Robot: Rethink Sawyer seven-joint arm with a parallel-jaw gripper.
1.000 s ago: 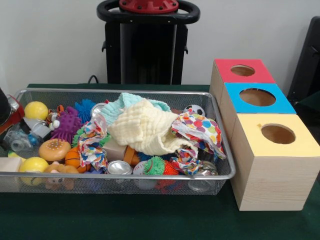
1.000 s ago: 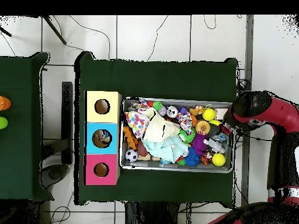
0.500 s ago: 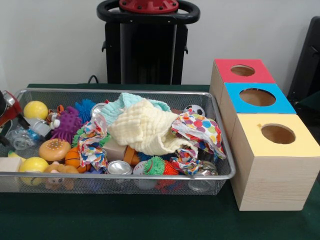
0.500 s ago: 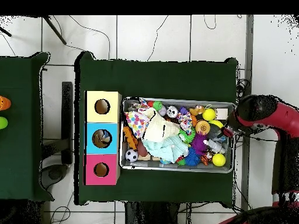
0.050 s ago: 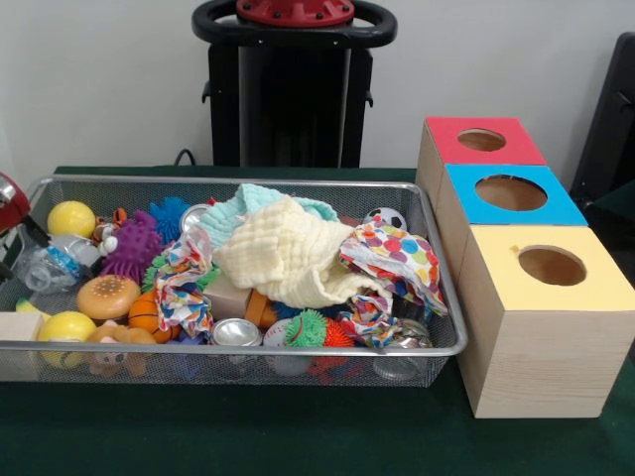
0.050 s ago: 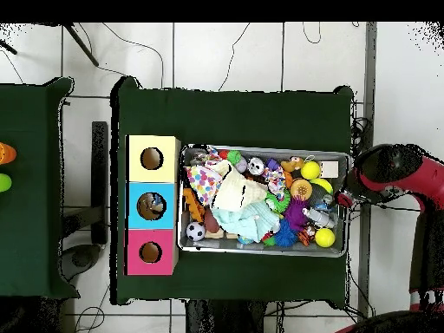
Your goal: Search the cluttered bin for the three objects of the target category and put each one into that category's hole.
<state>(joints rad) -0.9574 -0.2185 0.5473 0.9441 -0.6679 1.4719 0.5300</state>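
Observation:
A wire mesh bin (image 5: 248,349) (image 6: 260,251) holds a jumble of toys. A pale yellow cloth (image 5: 283,253) (image 6: 234,195) and a polka-dot cloth (image 5: 397,253) (image 6: 202,180) cover its middle. Two yellow balls (image 5: 71,218) (image 5: 66,325), a purple spiky toy (image 5: 132,246), a burger toy (image 5: 107,296), a clear bottle (image 5: 50,266) and a small soccer ball (image 5: 385,218) show around them. Three wooden boxes with holes stand beside the bin: red (image 5: 481,141), blue (image 5: 511,193), yellow (image 5: 551,266). My gripper (image 5: 8,203) (image 6: 345,198) reaches just inside the bin's end farthest from the boxes, mostly cut off.
The red and black arm (image 6: 390,169) curves over the floor beside the table's edge. A second green table (image 6: 26,173) with an orange and a green object stands beyond the boxes. Something lies inside the blue box's hole (image 6: 152,205).
My gripper has moved only a little at the bin's end. The clear bottle shifted a little.

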